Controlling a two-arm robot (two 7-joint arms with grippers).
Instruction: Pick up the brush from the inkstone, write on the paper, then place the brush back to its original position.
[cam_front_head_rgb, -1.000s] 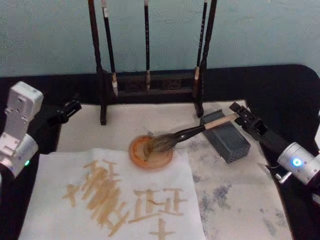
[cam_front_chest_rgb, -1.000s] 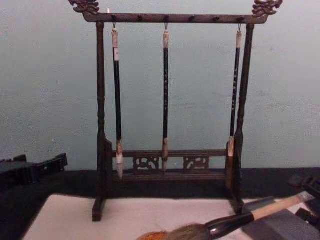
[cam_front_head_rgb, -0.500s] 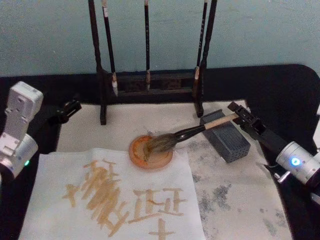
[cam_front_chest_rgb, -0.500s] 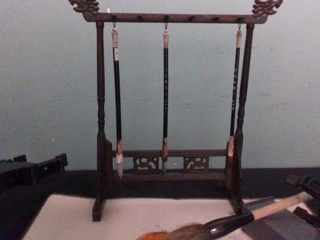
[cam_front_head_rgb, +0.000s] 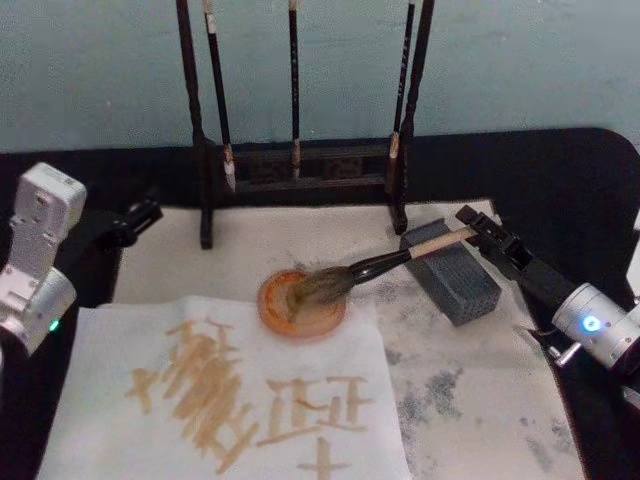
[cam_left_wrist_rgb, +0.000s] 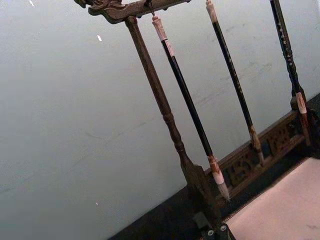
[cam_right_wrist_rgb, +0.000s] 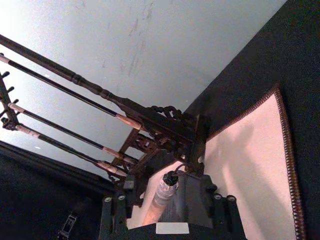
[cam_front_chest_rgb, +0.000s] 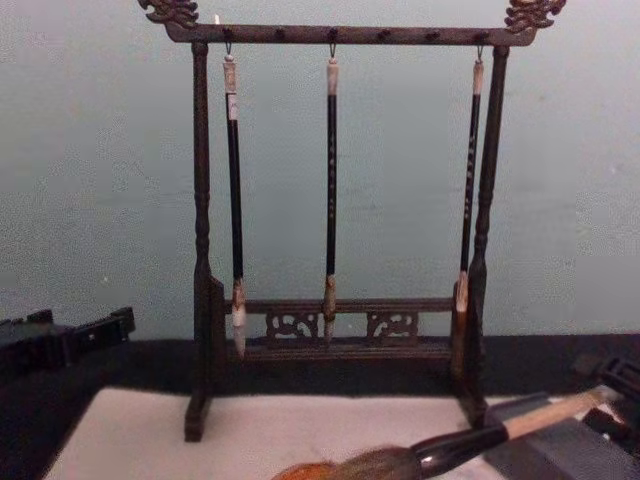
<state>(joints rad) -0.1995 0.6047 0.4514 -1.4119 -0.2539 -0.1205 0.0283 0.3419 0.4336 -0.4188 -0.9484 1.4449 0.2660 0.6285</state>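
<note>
The brush (cam_front_head_rgb: 385, 265) lies tilted, its bushy bristles in the orange inkstone (cam_front_head_rgb: 275, 312) and its tan handle propped on a grey block (cam_front_head_rgb: 462, 288). My right gripper (cam_front_head_rgb: 470, 226) is at the handle's far end, open. In the right wrist view the white end cap (cam_right_wrist_rgb: 164, 192) sits between the spread fingers (cam_right_wrist_rgb: 116, 210) with gaps on both sides. The paper (cam_front_head_rgb: 100, 440) lies at the front left, covered with tan strokes. My left gripper (cam_front_head_rgb: 140, 216) is parked at the mat's far left corner, open and apart from everything. The chest view shows the brush (cam_front_chest_rgb: 470, 446) low at the right.
A dark wooden brush stand (cam_front_head_rgb: 205, 200) with three thin hanging brushes (cam_front_chest_rgb: 331, 190) stands behind the inkstone. A stained off-white felt mat (cam_front_head_rgb: 480, 400) covers the black table under everything. The wall rises close behind the stand.
Almost nothing differs. The brush stays in the same place on the inkstone and block, and the right gripper has shifted only slightly at the handle's end.
</note>
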